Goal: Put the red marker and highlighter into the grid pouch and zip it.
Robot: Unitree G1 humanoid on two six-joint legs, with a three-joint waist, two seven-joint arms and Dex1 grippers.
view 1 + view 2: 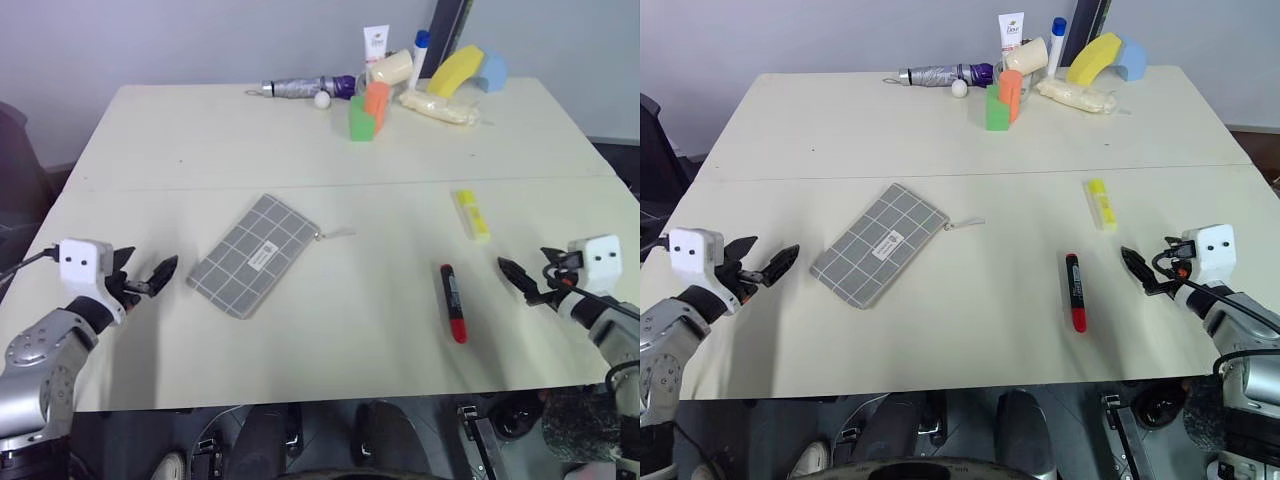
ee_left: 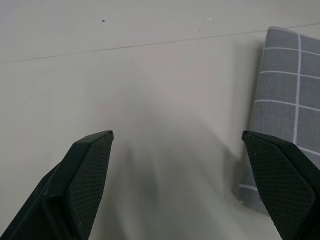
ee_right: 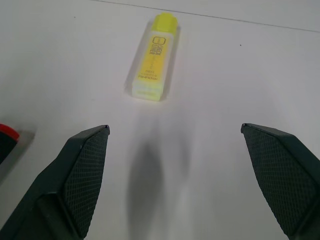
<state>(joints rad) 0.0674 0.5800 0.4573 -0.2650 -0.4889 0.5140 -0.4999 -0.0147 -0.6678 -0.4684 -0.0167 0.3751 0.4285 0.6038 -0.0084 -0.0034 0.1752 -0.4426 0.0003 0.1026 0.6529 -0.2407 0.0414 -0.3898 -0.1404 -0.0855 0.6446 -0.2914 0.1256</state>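
1. Grid pouch [image 1: 254, 255] lies flat mid-counter [image 1: 300, 150]; left tool [image 1: 150, 278] just beside it, fingers apart
2. Red marker [image 1: 453, 302] near right; highlighter [image 1: 472, 214] farther; right tool [image 1: 522, 278] beside marker, spread

Grid pouch [image 1: 252, 255] left on table [image 1: 200, 140]; red marker [image 1: 453, 301] right, highlighter [image 1: 472, 214] behind it.

grid pouch [image 1: 254, 256]: grey with white grid lines, lying flat and diagonal on table, zipper pull pointing right | red marker [image 1: 453, 303]: lying right of pouch, red cap pointing to the near edge | highlighter [image 1: 472, 213]: yellow, lying beyond marker, apart from it
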